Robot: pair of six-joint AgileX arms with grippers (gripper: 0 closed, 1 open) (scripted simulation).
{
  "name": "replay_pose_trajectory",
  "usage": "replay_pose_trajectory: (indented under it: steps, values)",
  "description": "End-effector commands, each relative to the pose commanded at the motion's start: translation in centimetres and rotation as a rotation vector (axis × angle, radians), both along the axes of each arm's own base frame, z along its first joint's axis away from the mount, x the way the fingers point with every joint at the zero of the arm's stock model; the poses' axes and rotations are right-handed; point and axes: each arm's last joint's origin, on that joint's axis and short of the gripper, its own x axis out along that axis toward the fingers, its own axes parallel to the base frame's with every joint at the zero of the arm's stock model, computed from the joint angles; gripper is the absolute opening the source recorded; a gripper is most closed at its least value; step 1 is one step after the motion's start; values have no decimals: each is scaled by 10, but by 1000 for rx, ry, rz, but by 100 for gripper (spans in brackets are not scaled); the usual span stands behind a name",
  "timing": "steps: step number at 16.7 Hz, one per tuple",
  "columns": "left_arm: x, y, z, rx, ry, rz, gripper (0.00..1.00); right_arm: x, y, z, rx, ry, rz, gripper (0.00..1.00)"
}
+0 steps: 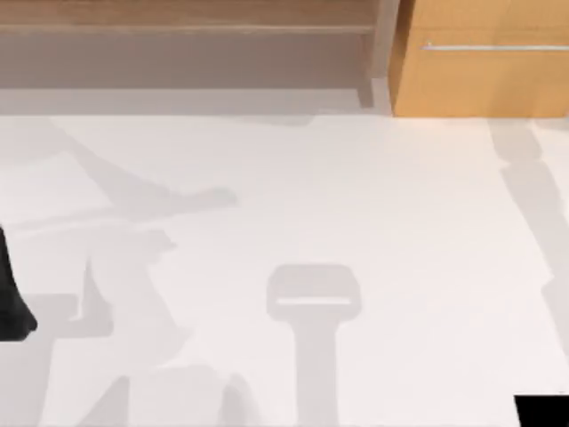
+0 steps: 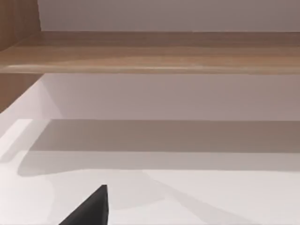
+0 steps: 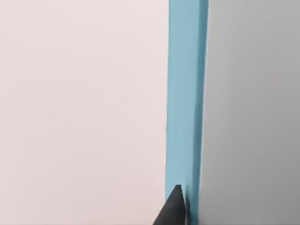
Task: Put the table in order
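The worktop (image 1: 356,196) is plain, smooth white, crossed by soft grey shadows. Whether the left pincer (image 2: 89,211) and right pincer (image 3: 174,208) are wide or narrow, I cannot tell.

A light wooden shelf (image 1: 187,13) runs along the back at the left, with a shaded recess beneath its board. To its right stands an orange-tan cabinet (image 1: 480,80) bearing a silver bar handle (image 1: 493,46). Elsewhere, a blue strip (image 3: 185,103) stands upright.

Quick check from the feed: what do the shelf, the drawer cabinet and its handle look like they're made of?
Shelf: light brown wood, matte, faint grain streaks. Drawer cabinet: orange-tan wood or veneer, smooth, uniform grain. Handle: thin silver bar, likely metal. All rendered, so uncertain.
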Motion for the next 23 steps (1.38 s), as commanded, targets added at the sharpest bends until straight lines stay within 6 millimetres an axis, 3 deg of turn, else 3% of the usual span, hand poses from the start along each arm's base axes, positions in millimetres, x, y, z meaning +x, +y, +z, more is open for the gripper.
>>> replay_pose_trajectory:
  steps: [5, 7, 10, 13, 16, 23]
  values:
    - [0, 0, 0, 0, 0, 0, 100, -28, -142, -53, 147, 138, -244, 0]
    - [0, 0, 0, 0, 0, 0, 100, -45, -185, -84, 231, 219, -317, 0]
    - [0, 0, 0, 0, 0, 0, 100, -69, -228, -133, 378, 345, -372, 0]
    - [0, 0, 0, 0, 0, 0, 100, -80, -247, -176, 521, 459, -348, 0]
    - [0, 0, 0, 0, 0, 0, 100, -70, -245, -209, 623, 552, -244, 0]
    - [0, 0, 0, 0, 0, 0, 100, -15, -213, -237, 685, 659, 41, 0]
